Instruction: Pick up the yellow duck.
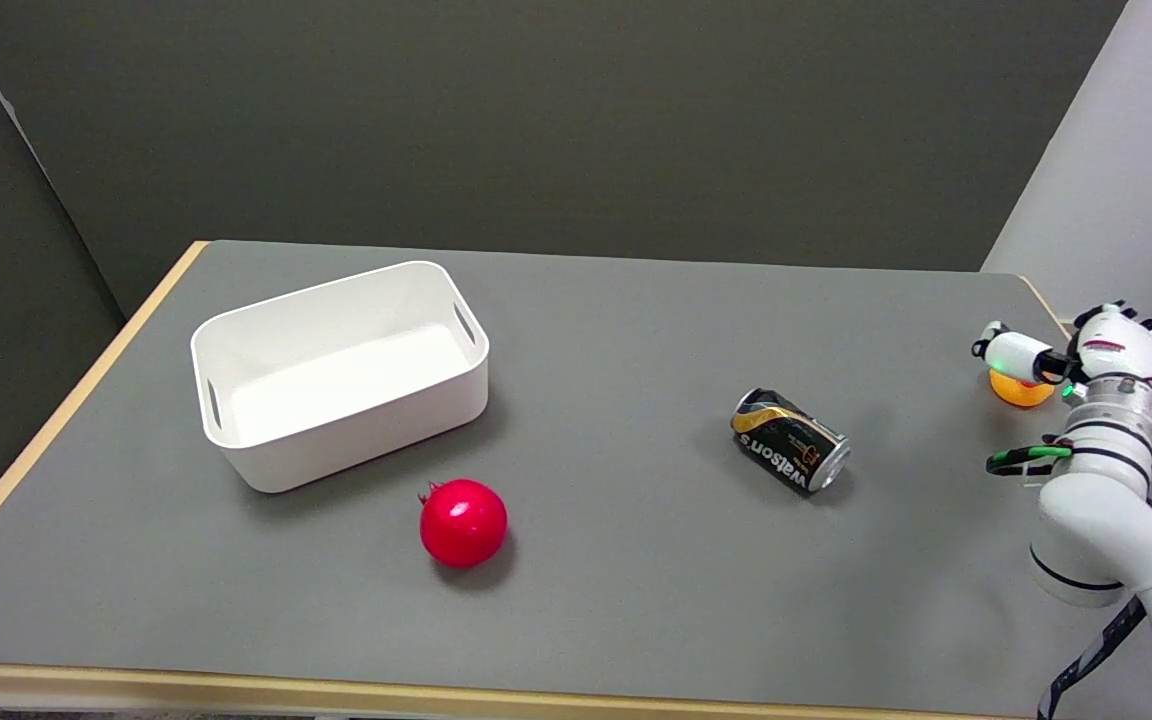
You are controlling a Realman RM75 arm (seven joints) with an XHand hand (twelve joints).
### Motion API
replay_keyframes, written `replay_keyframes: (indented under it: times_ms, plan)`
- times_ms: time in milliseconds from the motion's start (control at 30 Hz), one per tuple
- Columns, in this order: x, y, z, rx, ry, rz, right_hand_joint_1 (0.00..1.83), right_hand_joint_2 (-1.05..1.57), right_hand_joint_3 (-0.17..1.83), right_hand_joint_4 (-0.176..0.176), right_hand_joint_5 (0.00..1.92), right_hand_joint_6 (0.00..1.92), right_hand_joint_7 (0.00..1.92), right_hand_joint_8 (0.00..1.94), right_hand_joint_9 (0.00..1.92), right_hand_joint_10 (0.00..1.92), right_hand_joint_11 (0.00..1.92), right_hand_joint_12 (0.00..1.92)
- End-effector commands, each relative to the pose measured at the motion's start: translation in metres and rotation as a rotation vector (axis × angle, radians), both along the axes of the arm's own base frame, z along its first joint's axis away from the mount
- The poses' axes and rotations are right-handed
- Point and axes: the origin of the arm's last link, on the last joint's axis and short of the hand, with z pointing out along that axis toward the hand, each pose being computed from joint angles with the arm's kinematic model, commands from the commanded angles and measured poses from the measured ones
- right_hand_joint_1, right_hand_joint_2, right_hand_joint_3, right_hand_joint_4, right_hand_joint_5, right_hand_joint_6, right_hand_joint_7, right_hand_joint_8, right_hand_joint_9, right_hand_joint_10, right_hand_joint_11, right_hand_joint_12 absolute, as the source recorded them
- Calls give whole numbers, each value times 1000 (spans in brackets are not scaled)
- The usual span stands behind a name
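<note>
The yellow duck (1020,391) sits on the grey table (636,330) close to its right edge; only its lower orange-yellow body shows. My right hand (1096,352) hangs just over it, reaching in from the lower right. The thumb sticks out to the left across the duck's top and hides its head. The other fingers (1131,316) are spread behind, and nothing is held between them. I cannot tell whether the hand touches the duck.
A dented black Watsons can (790,440) lies on its side at centre right. A red pomegranate (463,523) sits near the front. A white bin (336,370) stands at the left. The table's right edge runs just past the duck.
</note>
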Motion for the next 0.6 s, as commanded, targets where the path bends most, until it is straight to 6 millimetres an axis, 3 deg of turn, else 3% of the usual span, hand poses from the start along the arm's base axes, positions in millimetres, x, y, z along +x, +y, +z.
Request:
replay_keyframes:
  times_ms: [33, 333, 600]
  plan:
    - [-16, -5, 0, 10, -35, -84, 416, 619, 812, -176, 284, 592, 444, 591, 227, 921, -1, 1159]
    - [-23, 2, 17, -35, -37, -105, 466, 631, 797, -172, 312, 634, 472, 604, 268, 978, -1, 1170]
    - [-20, -9, 26, -17, -59, -97, 492, 636, 804, -171, 323, 658, 485, 618, 295, 1008, -1, 1172]
